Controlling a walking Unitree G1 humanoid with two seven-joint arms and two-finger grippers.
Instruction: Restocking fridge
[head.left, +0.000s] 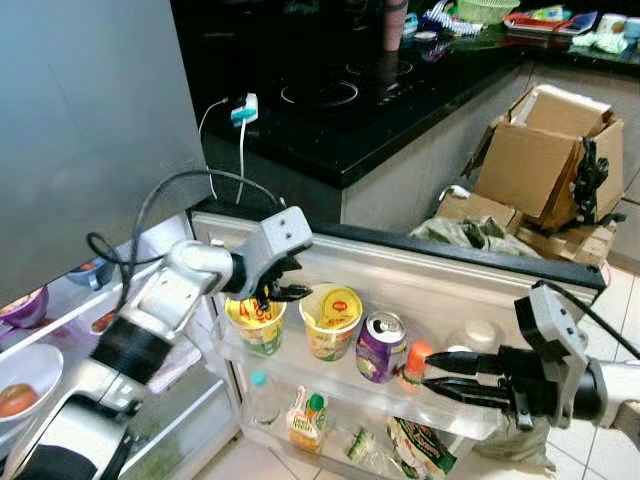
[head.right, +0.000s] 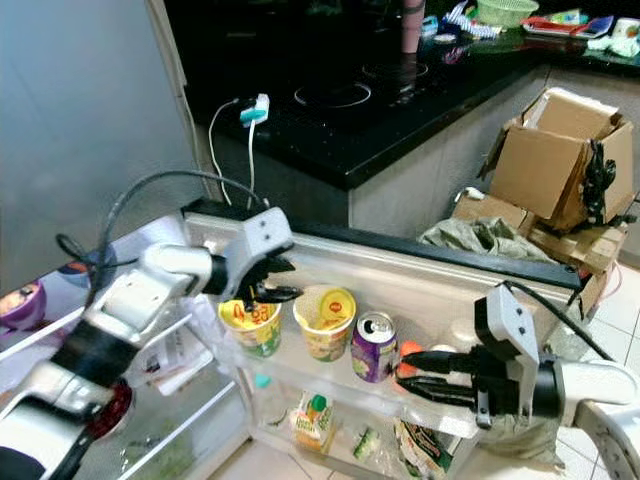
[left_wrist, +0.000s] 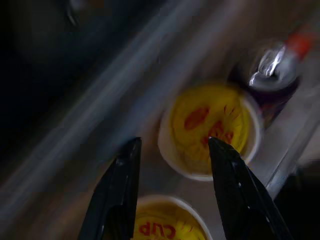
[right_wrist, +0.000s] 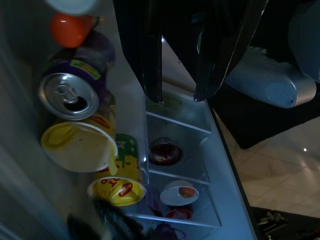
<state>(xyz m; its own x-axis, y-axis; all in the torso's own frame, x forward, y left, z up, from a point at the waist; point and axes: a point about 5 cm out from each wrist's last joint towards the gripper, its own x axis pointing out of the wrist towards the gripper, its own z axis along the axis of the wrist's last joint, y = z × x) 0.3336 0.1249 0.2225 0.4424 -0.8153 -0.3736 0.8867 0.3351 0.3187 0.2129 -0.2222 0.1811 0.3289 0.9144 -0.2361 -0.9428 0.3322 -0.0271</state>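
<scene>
Inside, all but the left wrist view showed shelf bowls (right_wrist: 179, 193). Door shelf (head.left: 330, 375) held two noodle cups (head.left: 331, 320), purple can (head.left: 380, 347). Left gripper (head.left: 275, 291) and right gripper (head.left: 433, 378) stood parted, empty.

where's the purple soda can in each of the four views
Left eye: purple can on the door shelf, right of the two noodle cups.
Right eye: purple can, same spot.
Left wrist: upper right, blurred.
Right wrist: upper left, top opened.
Shared landmark: orange-capped bottle beside it.

At lower centre we see two yellow-lidded cups (head.left: 256, 318), a purple can (head.left: 380, 346) and an orange-capped bottle (head.left: 415, 362) upright on the door shelf (head.left: 300, 368).
</scene>
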